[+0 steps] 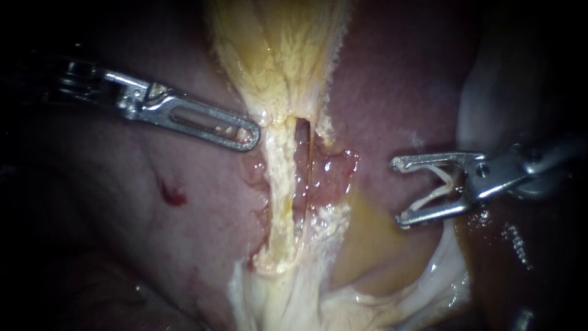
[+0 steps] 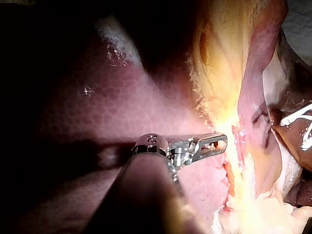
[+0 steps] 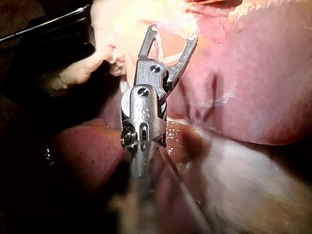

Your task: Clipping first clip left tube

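Clearance between clip and left tube (image 1: 277,184) is what I am weighing. The tube is running lengthwise from the gallbladder (image 1: 275,55) at one end to the pale fatty tissue (image 1: 288,294) at the other. My right instrument (image 1: 399,192) is sitting well apart from the tube, side-on, with its jaws pointing at the tube's flank. Those jaws are standing wide and carrying a white clip (image 1: 438,184) seated between them, a leg against each jaw. I am judging that a square crossing of the tube's axis is feasible from this side, since the jaw opening is lying roughly at right angles to the tube. The thinner right tube (image 1: 310,162) is standing in the way, just beside the left tube on the clip's side, with a narrow window (image 1: 300,153) of reddish tissue separating the two. I am thinking one jaw would need to thread that window so that only the left tube gets caught. My left instrument (image 1: 248,136) is lying on the tube's opposite side, much nearer. Its slotted jaws are lying together, gripping nothing I can make out, with the tip just beside the tube's gallbladder end. Around the tube the liver (image 1: 184,233) is spreading on both sides, showing a small red spot (image 1: 173,196) below the left instrument.
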`<state>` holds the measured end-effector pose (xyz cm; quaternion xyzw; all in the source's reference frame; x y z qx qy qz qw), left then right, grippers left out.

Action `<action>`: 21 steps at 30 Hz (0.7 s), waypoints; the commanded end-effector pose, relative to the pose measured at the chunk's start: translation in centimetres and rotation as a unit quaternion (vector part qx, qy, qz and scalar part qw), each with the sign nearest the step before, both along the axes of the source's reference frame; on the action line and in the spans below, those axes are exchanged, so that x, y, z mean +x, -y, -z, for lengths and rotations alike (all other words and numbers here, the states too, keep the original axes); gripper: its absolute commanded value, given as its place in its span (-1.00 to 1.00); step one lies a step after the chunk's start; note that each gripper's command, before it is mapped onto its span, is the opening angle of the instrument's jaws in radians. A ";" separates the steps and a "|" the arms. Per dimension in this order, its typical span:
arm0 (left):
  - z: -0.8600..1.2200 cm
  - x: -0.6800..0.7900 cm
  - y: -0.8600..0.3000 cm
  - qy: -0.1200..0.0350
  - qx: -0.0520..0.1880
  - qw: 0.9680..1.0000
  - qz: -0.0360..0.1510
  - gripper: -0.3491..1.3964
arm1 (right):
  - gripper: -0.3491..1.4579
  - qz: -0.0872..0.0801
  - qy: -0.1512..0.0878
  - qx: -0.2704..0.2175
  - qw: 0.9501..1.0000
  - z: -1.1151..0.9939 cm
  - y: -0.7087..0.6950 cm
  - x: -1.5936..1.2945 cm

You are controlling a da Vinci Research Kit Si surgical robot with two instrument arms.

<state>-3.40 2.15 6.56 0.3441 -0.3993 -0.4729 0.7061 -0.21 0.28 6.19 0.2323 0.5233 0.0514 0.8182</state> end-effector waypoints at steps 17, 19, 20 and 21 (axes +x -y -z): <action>0.43 0.48 -0.30 0.000 0.004 1.000 0.013 -1.00 | -0.06 0.000 0.000 0.000 1.000 0.01 0.01 0.01; 0.50 0.55 -0.37 -0.001 0.004 1.000 0.018 -1.00 | -0.06 0.000 0.000 0.000 1.000 0.01 0.01 0.01; 0.53 0.59 -0.40 0.001 0.004 1.000 0.021 -1.00 | -0.06 0.000 0.000 0.000 1.000 0.01 0.01 0.01; 0.57 0.64 -0.42 0.002 0.004 1.000 0.024 -1.00 | -0.06 0.000 0.000 0.000 1.000 0.01 0.01 0.01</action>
